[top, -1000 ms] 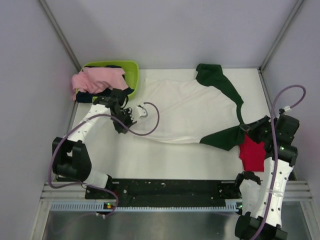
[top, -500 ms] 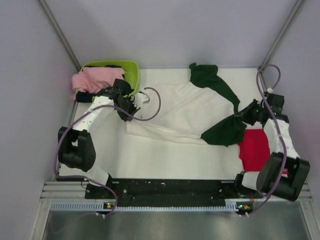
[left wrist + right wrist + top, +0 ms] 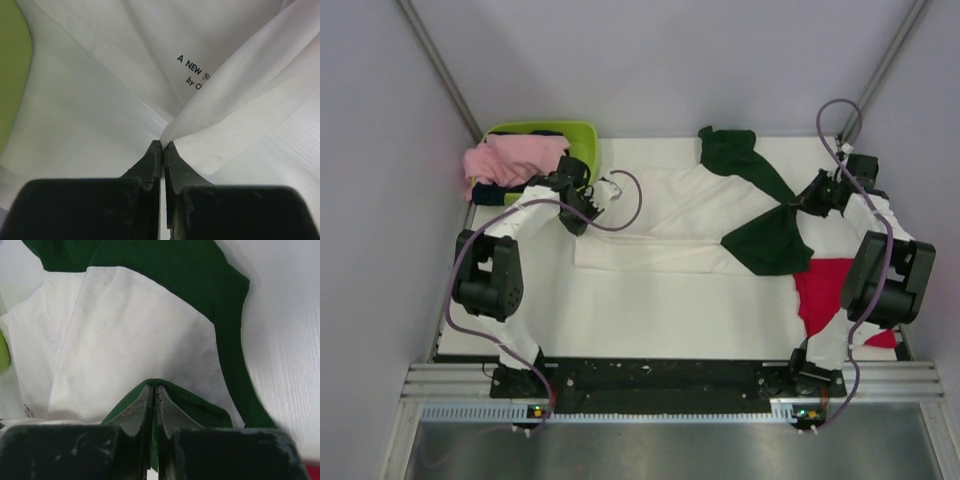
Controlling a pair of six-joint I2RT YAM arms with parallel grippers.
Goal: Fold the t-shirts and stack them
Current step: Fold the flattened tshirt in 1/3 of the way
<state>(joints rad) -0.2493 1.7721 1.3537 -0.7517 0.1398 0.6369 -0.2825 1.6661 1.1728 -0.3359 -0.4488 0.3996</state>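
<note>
The white t-shirt with dark green sleeves (image 3: 680, 215) lies spread across the far half of the table, its near part folded over toward the back. My left gripper (image 3: 588, 205) is shut on a white edge of it (image 3: 172, 132) beside the basket; black print shows on the cloth (image 3: 195, 75). My right gripper (image 3: 807, 203) is shut on the green sleeve (image 3: 165, 385) and holds it over the shirt's right side. The other green sleeve (image 3: 725, 150) lies at the back. The red t-shirt (image 3: 830, 295) lies flat at the right near side.
A lime-green basket (image 3: 582, 140) with pink cloth (image 3: 510, 160) and dark cloth stands at the back left corner. The grey enclosure walls close in the table on three sides. The black rail (image 3: 660, 375) runs along the near edge.
Both grippers have carried the shirt's near edge toward the back, folding it over itself. The right arm has swung off the red shirt, which now shows more.
</note>
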